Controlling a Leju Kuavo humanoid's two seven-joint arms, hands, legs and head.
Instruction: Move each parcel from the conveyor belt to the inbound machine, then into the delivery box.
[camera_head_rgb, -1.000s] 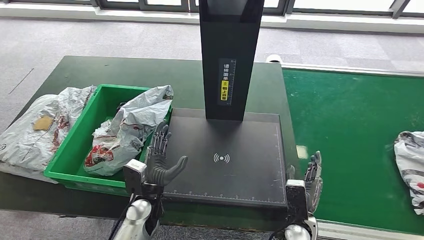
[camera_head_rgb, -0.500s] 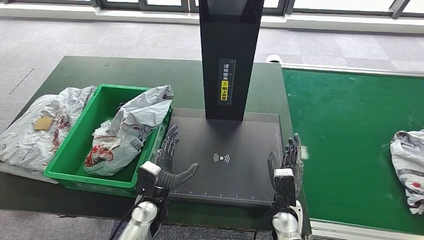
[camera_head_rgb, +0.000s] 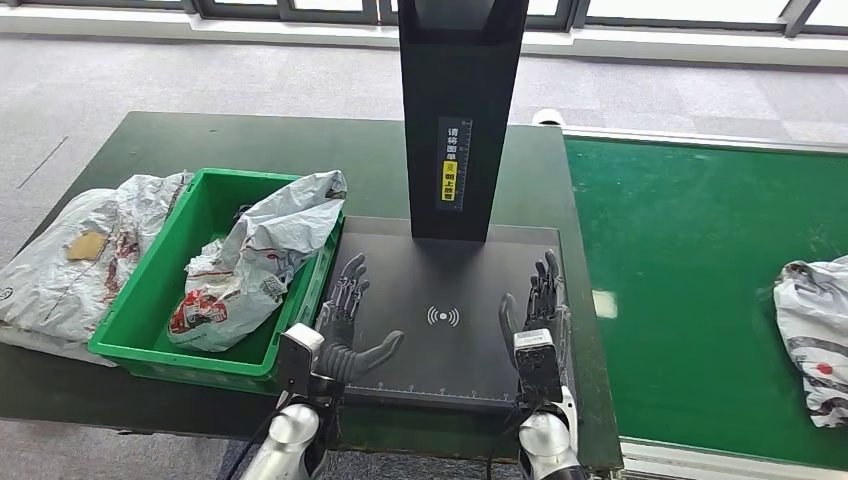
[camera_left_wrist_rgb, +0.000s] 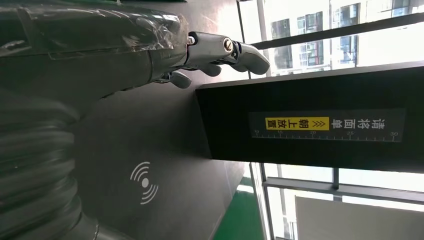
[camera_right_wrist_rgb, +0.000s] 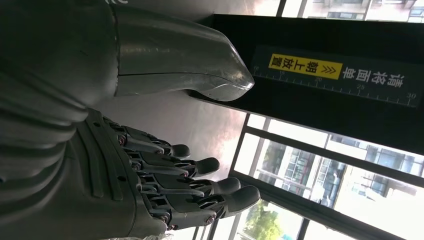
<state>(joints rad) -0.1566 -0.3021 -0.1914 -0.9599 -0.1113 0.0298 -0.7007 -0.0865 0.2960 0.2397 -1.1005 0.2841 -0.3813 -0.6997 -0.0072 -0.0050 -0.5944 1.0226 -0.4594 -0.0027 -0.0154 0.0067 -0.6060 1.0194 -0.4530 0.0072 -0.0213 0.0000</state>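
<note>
A crumpled white parcel (camera_head_rgb: 812, 335) lies on the green conveyor belt (camera_head_rgb: 690, 260) at the far right. The inbound machine has a black flat plate (camera_head_rgb: 450, 300) and a black column (camera_head_rgb: 455, 110) with a yellow label. Both my hands hover over the plate with fingers spread and nothing in them: the left hand (camera_head_rgb: 345, 320) near the plate's left edge, the right hand (camera_head_rgb: 535, 315) near its right edge. The green delivery box (camera_head_rgb: 150, 290) holds a white parcel (camera_head_rgb: 260, 260). The left hand (camera_left_wrist_rgb: 150, 55) and the right hand (camera_right_wrist_rgb: 150, 165) face the column.
Another grey-white parcel (camera_head_rgb: 70, 255) lies on the dark table (camera_head_rgb: 250, 145) left of the box. The column stands over the back of the plate. Grey floor and windows lie beyond the table.
My right hand has moved left from the belt's edge onto the plate's right side. My left hand has shifted slightly right and forward over the plate. The belt parcel has crept left.
</note>
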